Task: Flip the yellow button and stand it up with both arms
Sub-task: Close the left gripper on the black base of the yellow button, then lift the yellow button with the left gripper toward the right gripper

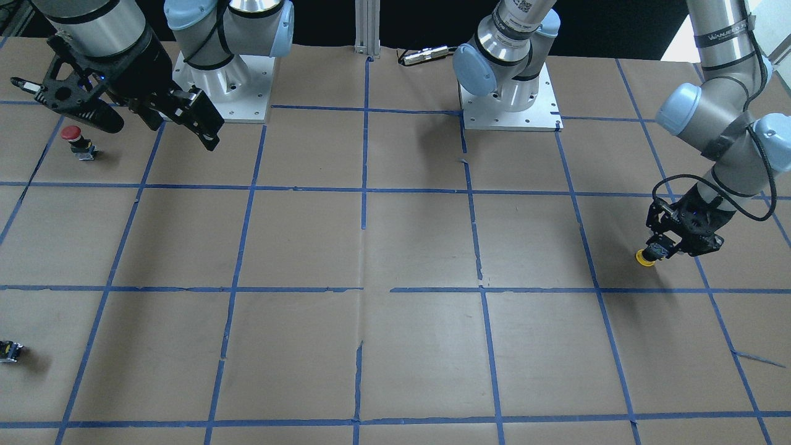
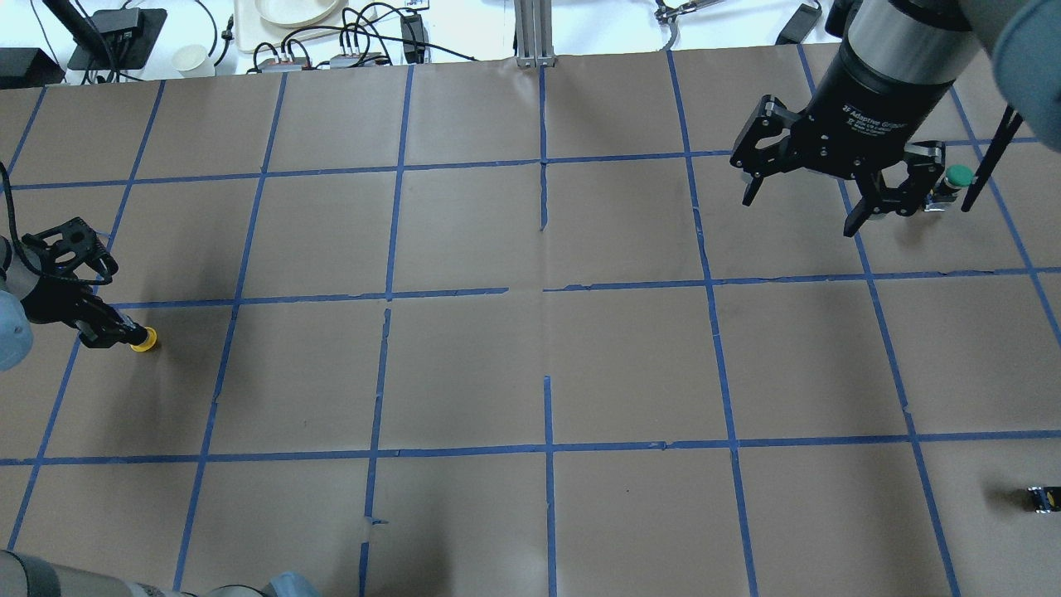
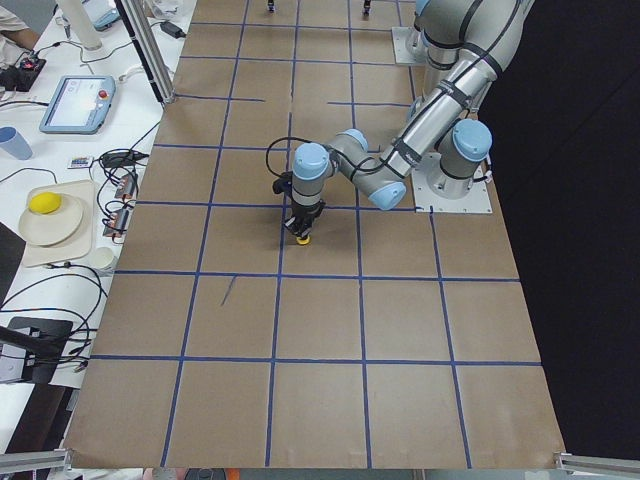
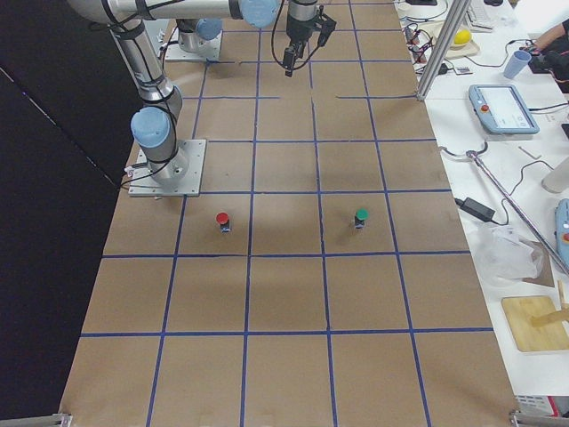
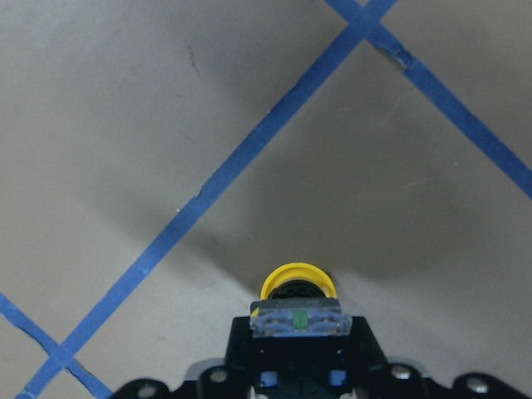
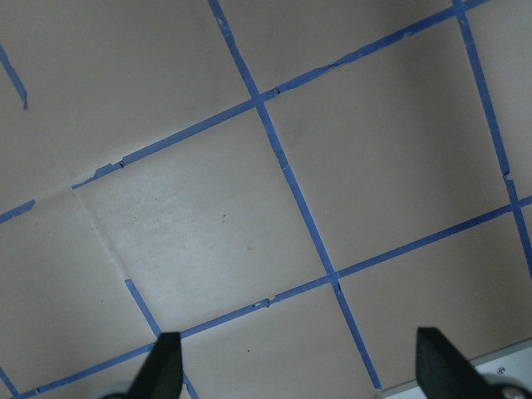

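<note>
Jaws of left gripper (image 1: 660, 250) clamped together on grey contact block of yellow button (image 1: 646, 258), yellow cap tilted downward and away from wrist. Hard to say from any view whether cap rim touches brown paper (image 1: 420, 247) or sits just above it. Held low over left half of tabletop, out in front of left arm's base plate (image 1: 510, 99), roughly midway between robot's edge and operators' edge, well away from every corner and just beside a blue tape line (image 1: 587, 247). Farther out, over right half, right gripper (image 1: 164, 133) raised high, jaws spread wide apart, nothing between them. Below and to either side of it, standing on paper: red button (image 1: 74, 139) near robot's edge, green button (image 2: 957, 178) nearer operators' edge, well apart from each other.
</note>
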